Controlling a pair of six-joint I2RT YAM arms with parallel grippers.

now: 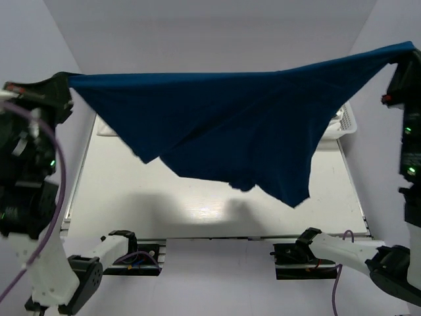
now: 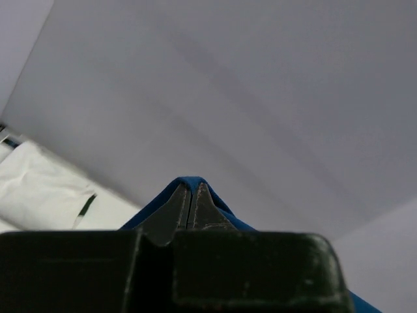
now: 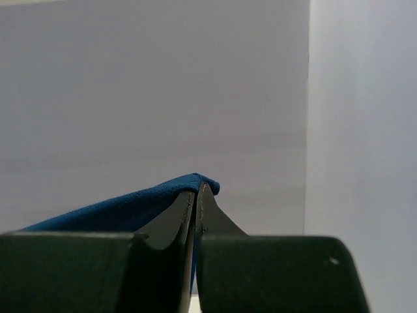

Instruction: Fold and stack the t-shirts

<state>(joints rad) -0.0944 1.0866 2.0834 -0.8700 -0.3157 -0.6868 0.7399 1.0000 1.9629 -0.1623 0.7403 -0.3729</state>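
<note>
blue t-shirt (image 1: 230, 125) stretched taut in the air above the counter (image 1: 131, 197), lower edge sagging in points | left pincer (image 2: 191, 190) and right pincer (image 3: 197, 189) each clamped on a top corner | only the left wrist view shows white cloth (image 2: 39, 189) below

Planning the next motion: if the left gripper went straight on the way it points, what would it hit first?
Apart from the blue t-shirt pinched in its fingers, the left gripper faces only a plain pale wall; how far off is unclear.
</note>
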